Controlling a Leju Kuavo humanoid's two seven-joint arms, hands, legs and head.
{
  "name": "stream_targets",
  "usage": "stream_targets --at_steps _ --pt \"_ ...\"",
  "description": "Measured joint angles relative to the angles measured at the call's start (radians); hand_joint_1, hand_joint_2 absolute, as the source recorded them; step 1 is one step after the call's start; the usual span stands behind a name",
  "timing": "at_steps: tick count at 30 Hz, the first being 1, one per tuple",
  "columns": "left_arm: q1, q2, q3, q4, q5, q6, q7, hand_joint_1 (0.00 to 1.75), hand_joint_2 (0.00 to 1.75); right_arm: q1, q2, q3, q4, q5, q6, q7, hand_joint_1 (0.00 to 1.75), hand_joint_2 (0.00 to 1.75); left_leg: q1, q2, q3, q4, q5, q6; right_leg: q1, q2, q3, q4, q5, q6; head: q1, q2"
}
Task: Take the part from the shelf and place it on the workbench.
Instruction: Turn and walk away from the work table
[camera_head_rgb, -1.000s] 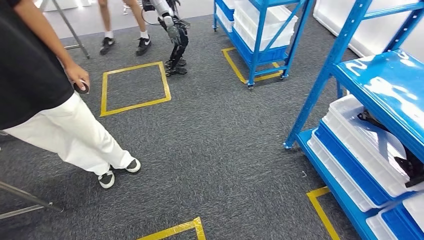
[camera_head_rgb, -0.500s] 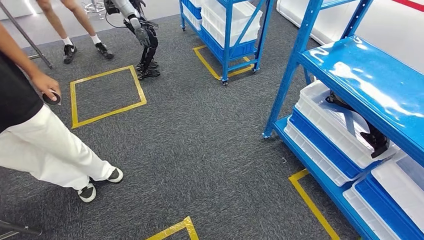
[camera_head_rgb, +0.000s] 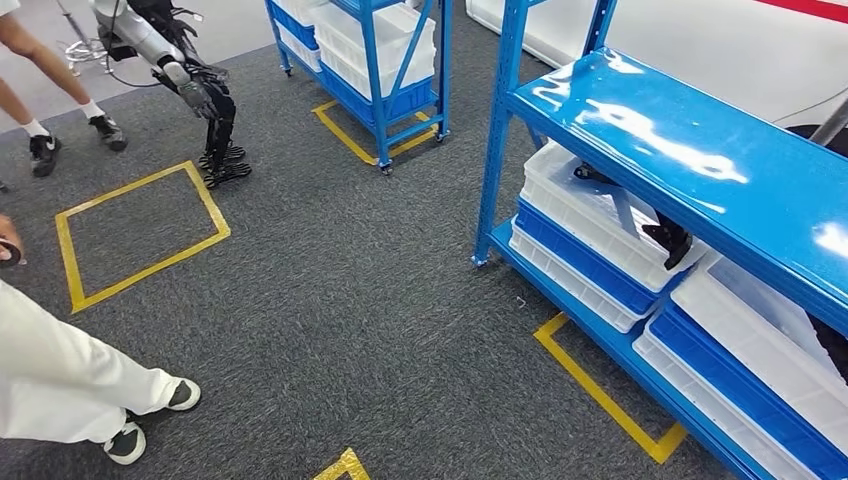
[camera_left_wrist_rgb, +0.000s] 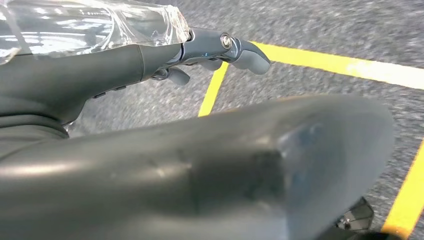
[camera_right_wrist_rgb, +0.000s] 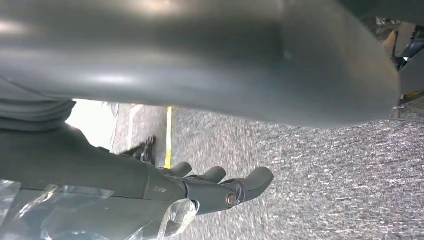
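From the head view, the dark angular metal part (camera_head_rgb: 640, 215) lies in the white plastic tray (camera_head_rgb: 585, 220) under the glossy blue steel shelf (camera_head_rgb: 690, 160); facing it squarely before reaching seems wise. At the left wrist, the left hand (camera_left_wrist_rgb: 210, 55) hangs empty, fingers loosely extended. At the right wrist, the right hand (camera_right_wrist_rgb: 215, 187) likewise holds nothing, fingers apart.
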Motion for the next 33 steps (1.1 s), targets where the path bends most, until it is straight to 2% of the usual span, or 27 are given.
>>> stream_targets --at_steps 1,2,3,4,6,7,8,9,10,11,12,14,15,16,17,18,19,20,22,24,25,26,27,28,30,32,33 --pt "0.000 0.000 0.000 0.000 -0.001 0.000 0.001 0.00 0.00 0.000 0.000 0.000 0.000 0.000 0.001 0.001 0.00 0.00 -0.001 -0.017 0.011 -0.029 0.008 0.003 0.000 0.010 -0.004 0.000 0.002 0.005 0.000 0.000" --pt "0.000 0.000 -0.001 0.000 -0.002 -0.001 0.002 0.00 0.00 0.000 0.000 0.000 0.000 -0.001 0.000 0.002 0.00 0.00 -0.003 -0.017 0.011 -0.035 0.007 0.006 -0.001 0.020 -0.008 -0.001 0.005 0.012 0.001 0.000" --pt "0.000 0.000 -0.001 0.000 -0.002 -0.001 0.003 0.00 0.00 0.001 0.000 0.000 0.000 -0.001 -0.001 0.002 0.00 0.00 -0.004 -0.006 0.011 -0.037 0.010 0.011 -0.002 0.030 -0.011 -0.003 0.007 0.018 0.001 0.000" --pt "-0.001 -0.001 -0.001 0.000 -0.002 -0.001 0.004 0.00 0.00 0.003 -0.001 0.000 0.000 -0.002 -0.003 0.002 0.00 0.00 -0.004 0.005 0.011 -0.040 0.013 0.017 -0.004 0.022 -0.015 0.001 0.005 0.023 0.001 0.000" --pt "-0.002 -0.002 -0.001 -0.001 -0.002 -0.001 0.004 0.00 0.00 0.004 -0.001 0.000 0.000 -0.003 -0.006 0.002 0.00 0.00 -0.001 0.032 0.013 -0.049 0.020 0.032 -0.003 -0.029 -0.043 0.057 -0.032 0.029 0.003 0.000" --pt "-0.002 -0.002 -0.001 -0.001 -0.002 -0.001 0.004 0.00 0.00 0.003 -0.001 0.000 0.000 -0.003 -0.007 0.002 0.00 0.00 -0.001 0.047 0.014 -0.050 0.021 0.037 -0.003 -0.062 -0.071 0.117 -0.066 0.032 0.004 0.000" --pt "0.000 -0.002 -0.001 -0.001 -0.002 -0.001 0.004 0.00 0.00 0.002 -0.001 0.000 0.000 -0.003 -0.007 0.002 0.00 0.00 -0.002 0.062 0.013 -0.051 0.020 0.040 -0.003 -0.082 -0.104 0.188 -0.102 0.035 0.006 0.000" --pt "0.001 -0.002 -0.001 -0.001 -0.002 -0.002 0.004 0.00 0.00 0.001 -0.001 0.000 0.000 -0.003 -0.007 0.001 0.00 0.00 -0.003 0.077 0.013 -0.050 0.020 0.041 -0.004 -0.089 -0.135 0.253 -0.128 0.039 0.006 0.000" --pt "0.002 -0.002 -0.002 -0.001 -0.002 -0.002 0.004 0.00 0.00 0.002 -0.001 0.000 0.000 -0.003 -0.008 0.001 0.00 0.00 -0.004 0.092 0.013 -0.050 0.019 0.041 -0.005 -0.093 -0.153 0.293 -0.138 0.042 0.006 0.000" --pt "0.001 -0.002 -0.002 -0.001 -0.002 -0.002 0.004 0.00 0.00 0.002 -0.002 0.000 0.000 -0.003 -0.008 0.001 0.00 0.00 -0.003 0.105 0.013 -0.050 0.018 0.040 -0.006 -0.096 -0.151 0.292 -0.128 0.045 0.006 0.000" --pt "0.000 -0.002 -0.002 -0.001 -0.002 -0.003 0.004 0.00 0.00 0.003 -0.002 0.000 0.000 -0.003 -0.009 0.001 0.00 0.00 -0.003 0.116 0.014 -0.050 0.017 0.038 -0.008 -0.102 -0.127 0.250 -0.102 0.047 0.006 0.000" --pt "-0.003 -0.003 -0.003 -0.001 -0.003 -0.003 0.004 0.00 0.00 0.002 -0.004 0.000 0.000 -0.004 -0.011 0.000 0.00 0.00 -0.005 0.136 0.019 -0.048 0.012 0.031 -0.008 -0.141 -0.044 0.101 -0.041 0.047 0.006 0.000" --pt "-0.004 -0.003 -0.003 -0.001 -0.004 -0.004 0.004 0.00 0.00 0.001 -0.005 0.000 0.000 -0.005 -0.012 -0.002 0.00 0.00 -0.007 0.145 0.021 -0.047 0.009 0.025 -0.007 -0.158 -0.012 0.042 -0.022 0.044 0.006 0.000" --pt "-0.006 -0.003 -0.003 -0.001 -0.004 -0.004 0.004 0.00 0.00 0.000 -0.005 0.000 0.000 -0.007 -0.013 -0.005 0.00 0.00 -0.010 0.153 0.024 -0.046 0.006 0.019 -0.005 -0.169 0.005 0.009 -0.015 0.039 0.005 0.000" --pt "-0.008 -0.003 -0.003 -0.001 -0.005 -0.004 0.004 0.00 0.00 -0.001 -0.006 0.000 0.000 -0.008 -0.013 -0.007 0.00 0.00 -0.012 0.161 0.026 -0.046 0.005 0.013 -0.001 -0.167 0.007 0.000 -0.015 0.033 0.004 0.000" --pt "-0.011 -0.004 -0.003 -0.001 -0.005 -0.005 0.004 0.00 0.00 -0.001 -0.006 0.000 0.000 -0.010 -0.014 -0.008 0.00 0.00 -0.011 0.170 0.028 -0.047 0.004 0.008 0.000 -0.155 0.004 0.000 -0.013 0.026 0.004 0.000" --pt "-0.014 -0.004 -0.003 -0.001 -0.005 -0.006 0.004 0.00 0.00 -0.001 -0.006 0.000 0.001 -0.010 -0.014 -0.009 0.00 0.00 -0.008 0.171 0.030 -0.044 0.001 0.002 -0.001 -0.145 0.003 -0.001 -0.011 0.020 0.004 0.000" --pt "-0.016 -0.004 -0.003 -0.001 -0.005 -0.006 0.004 0.00 0.00 -0.001 -0.007 0.000 0.001 -0.011 -0.014 -0.009 0.00 0.00 -0.004 0.160 0.027 -0.032 -0.010 -0.004 -0.002 -0.136 0.002 -0.002 -0.009 0.013 0.004 0.000" --pt "-0.016 -0.004 -0.003 -0.001 -0.005 -0.007 0.004 0.00 0.00 -0.001 -0.007 0.000 0.001 -0.013 -0.014 -0.009 0.00 0.00 0.001 0.117 -0.008 0.053 -0.063 -0.014 -0.006 -0.117 0.001 -0.004 -0.003 0.001 0.003 0.000" --pt "-0.011 -0.004 -0.004 -0.001 -0.005 -0.007 0.004 0.00 0.00 -0.003 -0.008 0.000 0.001 -0.015 -0.014 -0.009 0.00 0.00 0.001 0.086 -0.075 0.199 -0.130 -0.018 -0.005 -0.092 -0.002 -0.004 -0.001 -0.005 0.002 0.000" --pt "-0.009 -0.004 -0.004 -0.001 -0.005 -0.008 0.004 0.00 0.00 -0.002 -0.008 0.000 0.001 -0.016 -0.014 -0.009 0.00 0.00 0.001 0.080 -0.100 0.251 -0.144 -0.018 -0.005 -0.078 -0.003 -0.004 0.000 -0.006 0.002 0.000" --pt "-0.007 -0.004 -0.004 -0.001 -0.005 -0.008 0.004 0.00 0.00 -0.002 -0.008 0.000 0.001 -0.017 -0.014 -0.009 0.00 0.00 0.001 0.076 -0.109 0.264 -0.137 -0.017 -0.004 -0.063 -0.002 -0.003 0.001 -0.006 0.002 0.000" --pt "-0.007 -0.004 -0.004 -0.001 -0.005 -0.008 0.004 0.00 0.00 0.000 -0.008 0.000 0.001 -0.018 -0.014 -0.009 0.00 0.00 0.001 0.072 -0.097 0.233 -0.111 -0.014 -0.004 -0.049 -0.002 -0.003 0.001 -0.006 0.002 0.000" --pt "-0.007 -0.004 -0.004 -0.001 -0.005 -0.008 0.004 0.00 0.00 0.000 -0.008 0.000 0.001 -0.018 -0.014 -0.009 0.00 0.00 0.001 0.064 -0.069 0.167 -0.072 -0.010 -0.004 -0.035 0.000 -0.003 0.002 -0.005 0.002 0.000" --pt "-0.008 -0.003 -0.004 -0.001 -0.005 -0.008 0.004 0.00 0.00 0.000 -0.007 0.000 0.001 -0.019 -0.014 -0.009 0.00 0.00 0.000 0.019 -0.008 0.021 -0.008 0.001 -0.004 -0.010 -0.002 -0.003 0.004 0.000 0.002 0.000" --pt "-0.009 -0.002 -0.004 -0.001 -0.004 -0.009 0.005 0.00 0.00 0.000 -0.007 0.000 0.001 -0.020 -0.014 -0.008 0.00 0.00 -0.004 -0.010 0.015 -0.040 0.009 0.008 -0.006 0.010 -0.008 -0.002 0.007 0.010 0.002 0.000" --pt "-0.010 -0.003 -0.004 -0.001 -0.004 -0.009 0.005 0.00 0.00 0.001 -0.007 0.000 0.001 -0.022 -0.014 -0.008 0.00 0.00 -0.006 -0.002 0.015 -0.043 0.010 0.010 -0.006 0.020 -0.011 -0.004 0.009 0.018 0.002 0.000"
